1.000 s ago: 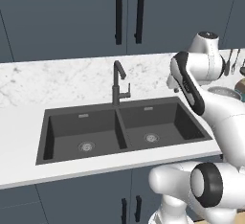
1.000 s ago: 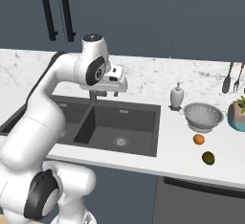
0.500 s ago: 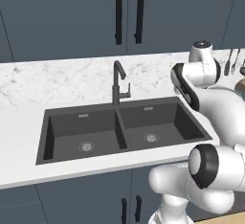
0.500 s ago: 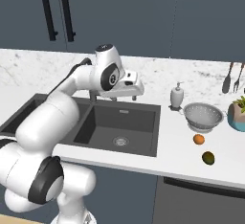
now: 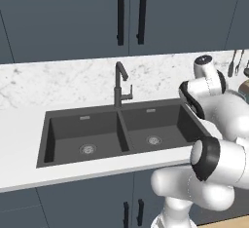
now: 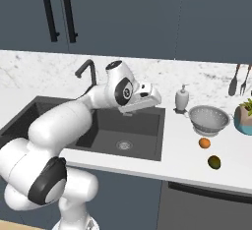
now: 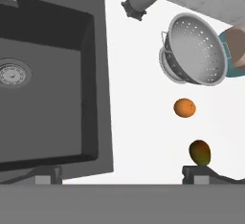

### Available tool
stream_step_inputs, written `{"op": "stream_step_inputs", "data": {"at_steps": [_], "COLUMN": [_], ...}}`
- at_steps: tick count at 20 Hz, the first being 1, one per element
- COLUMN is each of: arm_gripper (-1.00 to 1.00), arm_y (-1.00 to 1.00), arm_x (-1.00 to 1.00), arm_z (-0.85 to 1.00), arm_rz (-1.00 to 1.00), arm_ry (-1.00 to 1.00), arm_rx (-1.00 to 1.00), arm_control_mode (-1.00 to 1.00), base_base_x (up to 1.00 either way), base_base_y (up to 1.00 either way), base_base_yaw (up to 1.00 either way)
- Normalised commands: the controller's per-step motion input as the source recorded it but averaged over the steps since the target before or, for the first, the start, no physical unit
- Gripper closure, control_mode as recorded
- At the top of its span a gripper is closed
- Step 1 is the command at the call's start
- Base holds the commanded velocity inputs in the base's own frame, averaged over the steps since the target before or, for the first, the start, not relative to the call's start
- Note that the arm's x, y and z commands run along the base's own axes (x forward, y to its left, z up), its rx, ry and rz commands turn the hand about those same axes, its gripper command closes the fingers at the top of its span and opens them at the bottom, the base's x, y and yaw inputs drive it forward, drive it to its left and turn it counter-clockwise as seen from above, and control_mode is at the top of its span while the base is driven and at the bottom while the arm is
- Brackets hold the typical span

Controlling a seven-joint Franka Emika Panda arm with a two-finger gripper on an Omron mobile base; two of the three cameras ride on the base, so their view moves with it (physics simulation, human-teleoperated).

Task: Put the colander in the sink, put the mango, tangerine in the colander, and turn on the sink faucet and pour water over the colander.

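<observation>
While the hand [image 7: 122, 174] hangs spread and empty, one colander [image 7: 194, 49], one tangerine [image 7: 184, 107] and one mango [image 7: 200, 152] sit on the counter [image 7: 139, 98].

Glossy white rounded arm segments joined by dark bands; small dark fingertips [image 7: 48, 174].

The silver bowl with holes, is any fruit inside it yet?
Empty. The silvery perforated metal colander shows only its bare inside; the round orange tangerine and dark green oval mango lie on the white counter beside it.
</observation>
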Motion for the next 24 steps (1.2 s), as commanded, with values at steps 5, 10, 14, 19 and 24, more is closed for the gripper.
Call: {"op": "stream_step_inputs", "data": {"at_steps": [5, 10, 14, 19, 24], "arm_gripper": [-1.00, -1.00, -1.00, -1.00, -1.00], "arm_y": [-0.58, -0.56, -0.47, -0.37, -0.33], "arm_x": [0.00, 0.00, 0.02, 0.11, 0.15], "arm_z": [-0.24, -0.14, -0.08, -0.04, -0.03], "arm_rz": [0.00, 0.02, 0.02, 0.03, 0.03], "arm_ry": [0.00, 0.00, 0.00, 0.00, 0.00], "arm_rx": [-0.06, -0.02, -0.01, 0.00, 0.00], "arm_control_mode": [-1.00, -1.00, -1.00, -1.00, -1.00], "base_base_x": [0.00, 0.00, 0.00, 0.00, 0.00], "base_base_y": [0.00, 0.00, 0.00, 0.00, 0.00], "base_base_yaw": [0.00, 0.00, 0.00, 0.00, 0.00]}}
